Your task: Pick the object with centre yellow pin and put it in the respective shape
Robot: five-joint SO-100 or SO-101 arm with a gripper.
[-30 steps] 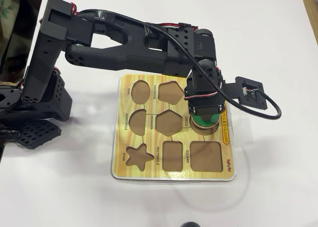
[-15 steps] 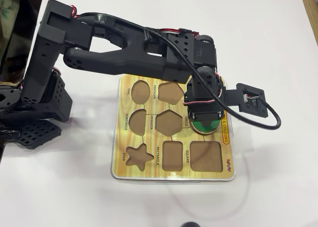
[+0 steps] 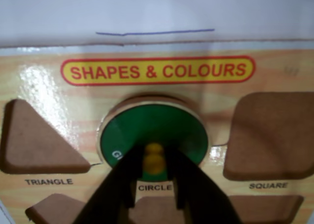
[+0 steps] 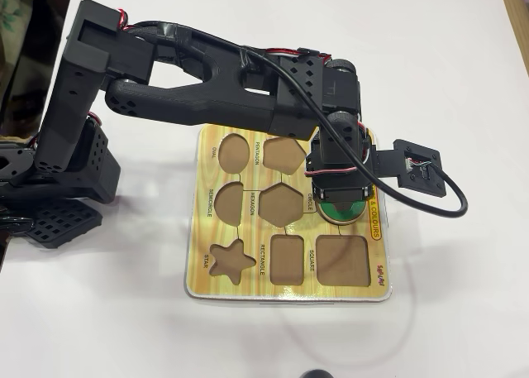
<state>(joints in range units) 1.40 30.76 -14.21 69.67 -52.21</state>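
in the wrist view the green disc (image 3: 153, 131) sits at centre frame in the round cutout (image 3: 114, 113) labelled "circle" on the puzzle board (image 3: 44, 84). the gripper (image 3: 154, 161) rises from the bottom edge, its two dark fingers (image 3: 128, 172) pinching the yellow knob (image 3: 154, 158). empty cutouts read "triangle" (image 3: 34, 140) at left and "square" (image 3: 272, 136) at right. a banner (image 3: 158, 70) above reads "shapes & colours". in the overhead view the disc (image 4: 339, 210) shows right of centre.
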